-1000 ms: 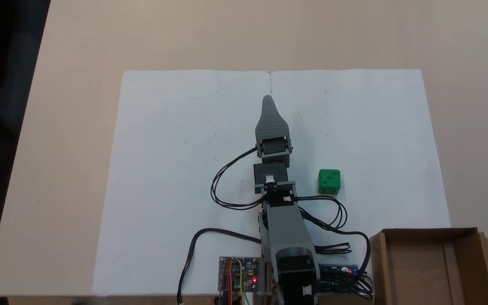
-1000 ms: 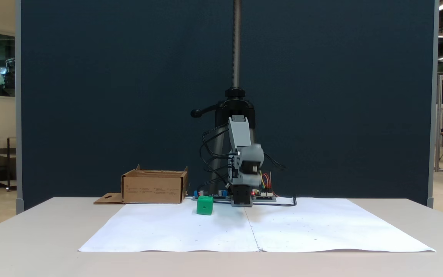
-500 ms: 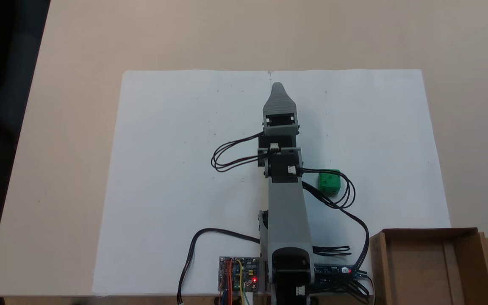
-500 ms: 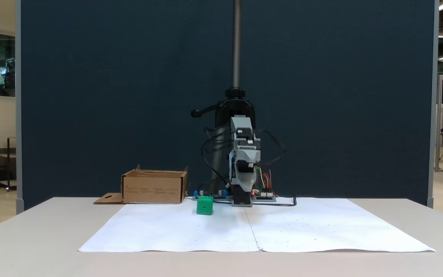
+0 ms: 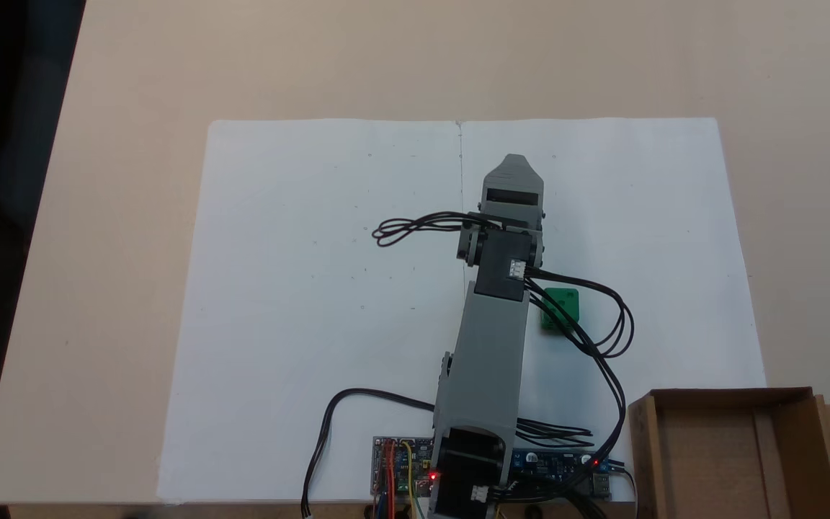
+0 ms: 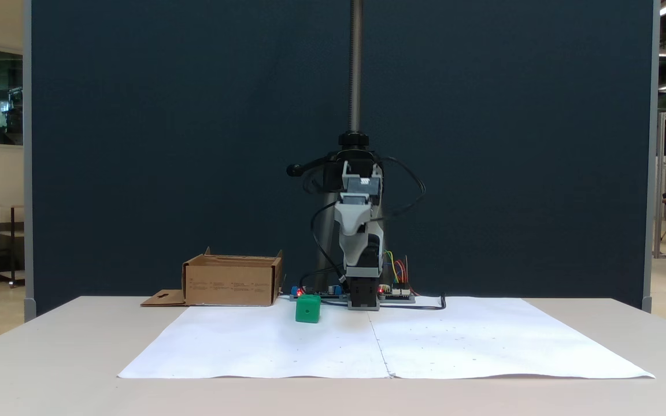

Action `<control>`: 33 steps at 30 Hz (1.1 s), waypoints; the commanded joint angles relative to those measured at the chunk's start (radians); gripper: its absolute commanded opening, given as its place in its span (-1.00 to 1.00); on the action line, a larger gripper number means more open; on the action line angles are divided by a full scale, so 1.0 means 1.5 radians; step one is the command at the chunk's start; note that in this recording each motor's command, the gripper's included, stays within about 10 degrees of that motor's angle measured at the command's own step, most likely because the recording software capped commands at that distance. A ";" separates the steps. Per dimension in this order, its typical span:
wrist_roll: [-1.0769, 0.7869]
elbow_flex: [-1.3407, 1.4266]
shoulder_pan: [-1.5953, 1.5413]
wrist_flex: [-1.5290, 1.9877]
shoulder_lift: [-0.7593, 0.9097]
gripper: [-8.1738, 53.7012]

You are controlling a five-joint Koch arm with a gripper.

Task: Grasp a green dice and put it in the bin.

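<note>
Green dice [image 5: 560, 308] flat on white paper [image 5: 300, 288], edges square to it, no long axis; jaws' state untellable.

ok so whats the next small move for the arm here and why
Probably swing toward the green dice and come down over it. In a fixed view the gripper points out over the white paper, past the dice, and in a fixed view it hangs high above the table. The dice sits untouched; the bin is empty.
</note>
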 commanded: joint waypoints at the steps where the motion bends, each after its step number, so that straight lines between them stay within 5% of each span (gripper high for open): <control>1: 0.041 -0.043 0.046 0.094 -0.007 0.69; 33: -0.492 -0.063 0.379 0.267 -0.166 0.73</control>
